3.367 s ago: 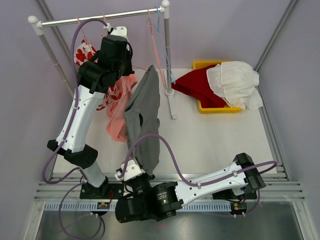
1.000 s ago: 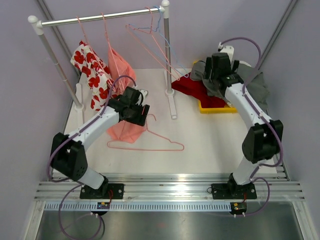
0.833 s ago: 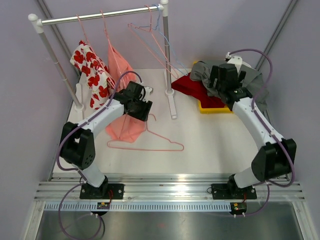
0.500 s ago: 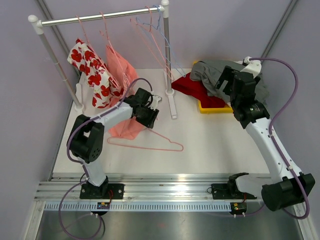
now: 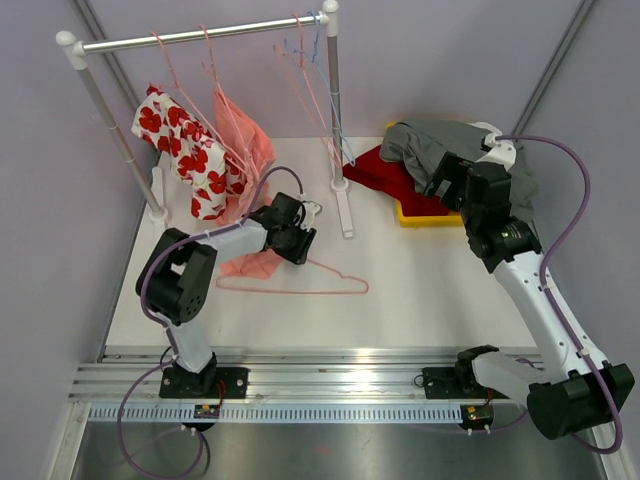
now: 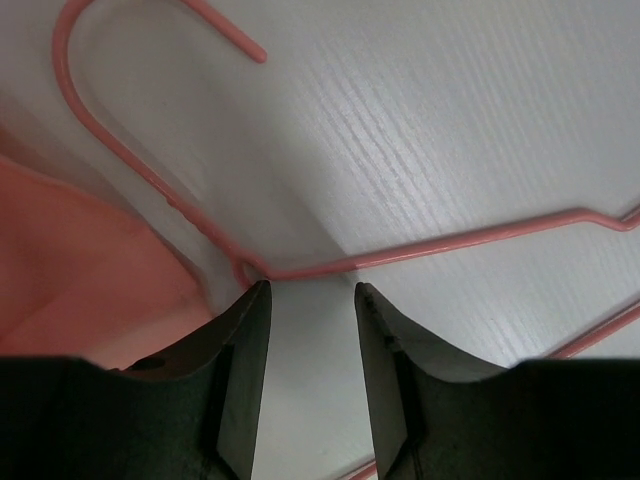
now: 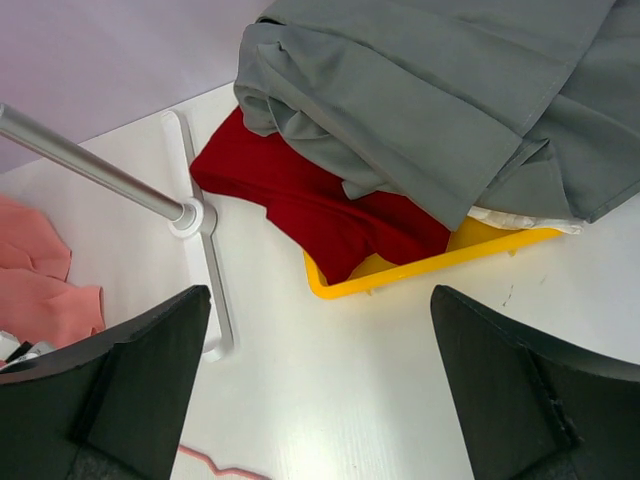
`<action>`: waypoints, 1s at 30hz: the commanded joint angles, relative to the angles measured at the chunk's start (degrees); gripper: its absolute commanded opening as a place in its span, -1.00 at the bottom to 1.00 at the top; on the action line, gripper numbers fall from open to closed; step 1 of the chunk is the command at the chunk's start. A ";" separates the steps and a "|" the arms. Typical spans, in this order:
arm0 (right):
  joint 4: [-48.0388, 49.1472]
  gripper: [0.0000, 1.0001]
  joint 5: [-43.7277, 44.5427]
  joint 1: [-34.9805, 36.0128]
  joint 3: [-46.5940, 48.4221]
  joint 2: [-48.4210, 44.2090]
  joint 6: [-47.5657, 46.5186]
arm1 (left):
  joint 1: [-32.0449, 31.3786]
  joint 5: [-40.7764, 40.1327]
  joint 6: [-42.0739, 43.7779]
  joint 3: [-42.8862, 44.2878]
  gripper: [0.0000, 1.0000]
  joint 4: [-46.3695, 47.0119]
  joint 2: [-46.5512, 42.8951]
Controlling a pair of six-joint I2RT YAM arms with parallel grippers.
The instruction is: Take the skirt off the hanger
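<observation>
Rack (image 5: 200,33) stands rear-left on table (image 5: 430,290). Its left foot is partly hidden by hanging clothes: a red-and-white print garment (image 5: 180,150) and pink cloth (image 5: 240,125) that reaches down to the table. Bare wire hangers on the bar are too thin to count.

Yellow bin (image 5: 432,217) sits rear-right, mostly covered, with only the front rim showing. Contents:
- grey skirt (image 7: 450,90) bunched on top, spilling over the rim
- red garment (image 7: 300,200) beneath, draped over the left rim
- a sliver of white cloth (image 7: 525,222), the rest hidden

Right gripper (image 7: 318,300) is over the table in front of the bin, jaws spread wide and empty. The skirt lies just beyond the fingertips, apart from them.

Pink hanger (image 6: 450,241) lies flat on the table, bare. Left gripper (image 6: 312,290) is low over it, jaws narrowly parted with nothing between. The hanger's twisted neck is just ahead of the tips, contact unclear; the skirt is well apart
</observation>
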 commanded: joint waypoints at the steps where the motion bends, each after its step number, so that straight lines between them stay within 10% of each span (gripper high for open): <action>1: 1.02 0.97 -2.57 0.13 -0.22 -0.93 1.53 | 0.36 -3.12 -1.06 -1.02 -0.12 4.57 -4.45; 30: -0.29 0.94 -4.07 0.22 -2.07 -4.80 2.49 | -2.00 0.57 -11.78 3.99 -0.05 0.61 2.41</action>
